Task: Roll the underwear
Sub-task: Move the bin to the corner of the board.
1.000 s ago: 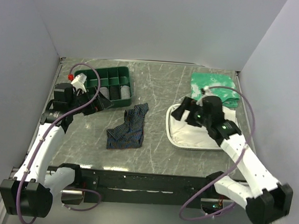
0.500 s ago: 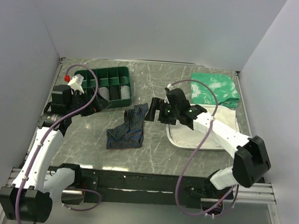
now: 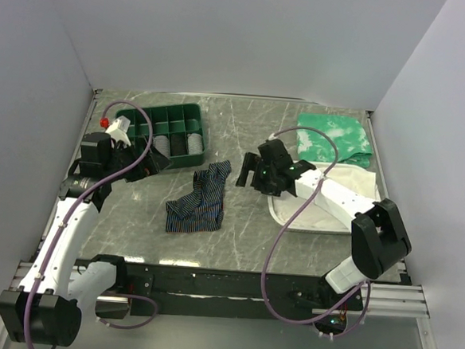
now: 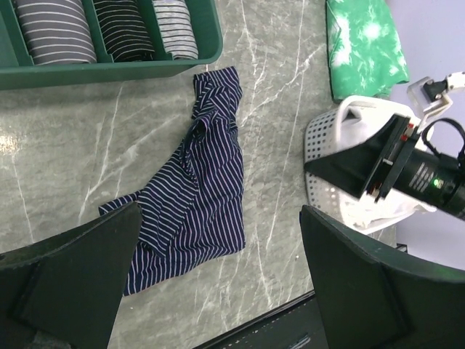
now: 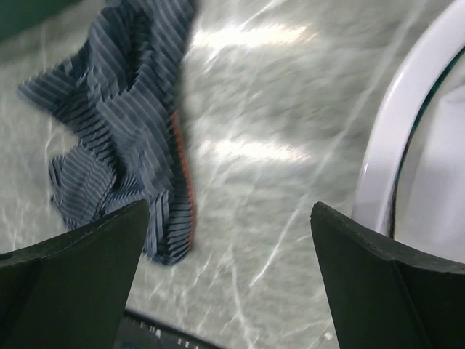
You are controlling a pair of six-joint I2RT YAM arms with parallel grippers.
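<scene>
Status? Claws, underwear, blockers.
Left claw open, empty. Right claw open, empty, just right of underwear. Underwear crumpled on table, not rolled. Nothing lying on it.

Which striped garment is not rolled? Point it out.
The navy pinstriped underwear, lying crumpled and loose on the table. The other three striped garments are rolled up and sit side by side in the green tray.

Green tray [image 4: 109, 73] holds rolled garments [image 4: 123, 29]; white basket [image 4: 320, 142] beside green-and-white cloth [image 4: 363, 43].
</scene>
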